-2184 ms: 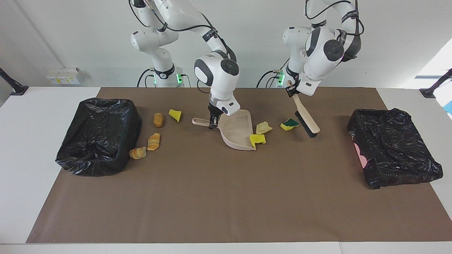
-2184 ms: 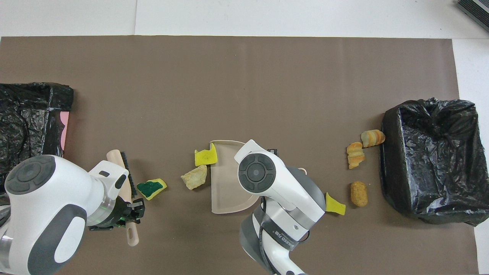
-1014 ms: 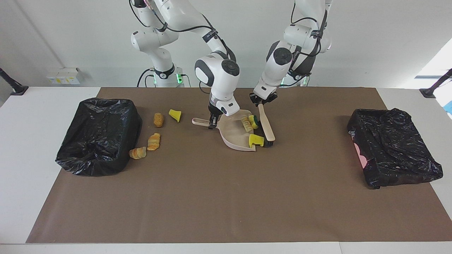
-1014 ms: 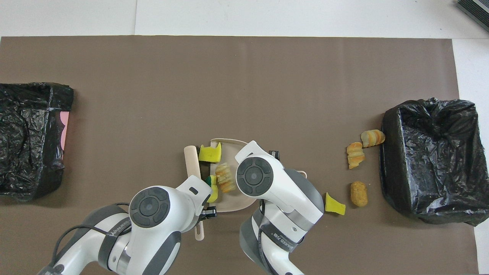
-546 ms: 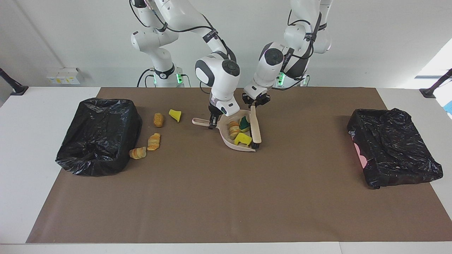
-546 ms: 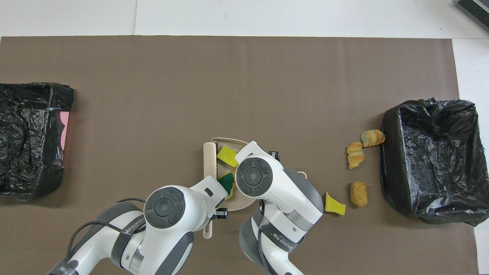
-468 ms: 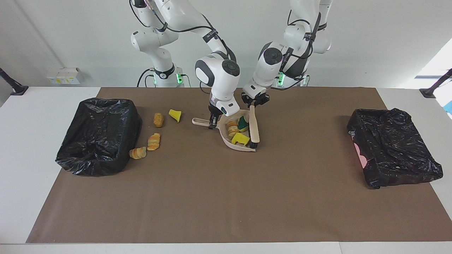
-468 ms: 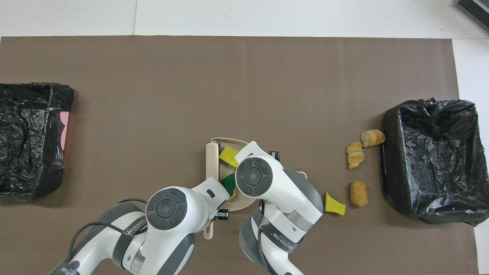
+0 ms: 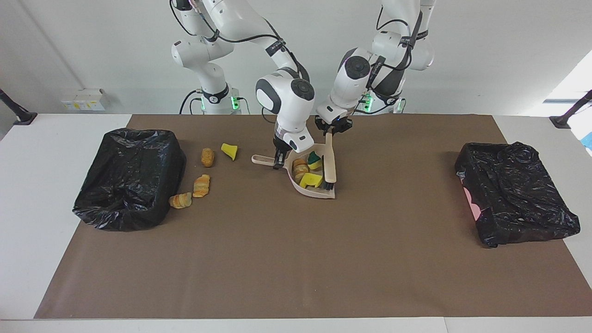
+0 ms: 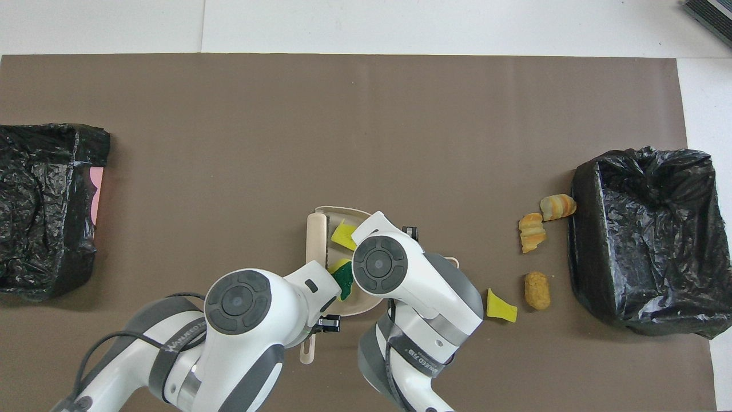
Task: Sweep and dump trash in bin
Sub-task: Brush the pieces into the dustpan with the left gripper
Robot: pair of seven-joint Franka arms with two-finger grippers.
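A beige dustpan (image 9: 318, 193) (image 10: 341, 210) lies mid-table, and my right gripper (image 9: 278, 162) is shut on its handle. My left gripper (image 9: 331, 131) (image 10: 323, 325) is shut on the handle of the beige hand brush (image 9: 329, 159) (image 10: 314, 236), whose bristles stand in the pan's mouth. Three pieces of trash sit in the pan: a tan lump (image 9: 299, 168), a green-topped sponge (image 9: 315, 160) (image 10: 342, 277) and a yellow sponge (image 9: 311, 180) (image 10: 343, 236). Loose on the mat lie a yellow sponge (image 9: 229, 150) (image 10: 501, 307), a tan lump (image 9: 207, 157) (image 10: 537, 290) and two croissant-like lumps (image 9: 201, 185) (image 9: 180, 200).
A bin lined with a black bag (image 9: 129, 178) (image 10: 643, 240) stands at the right arm's end of the table, close beside the loose lumps. A second black-lined bin (image 9: 515, 192) (image 10: 40, 209) stands at the left arm's end. A brown mat covers the table.
My left gripper swept the brush toward the right arm's end. The two sponges and the tan lump were pushed off the mat and deeper into the dustpan, which stayed put.
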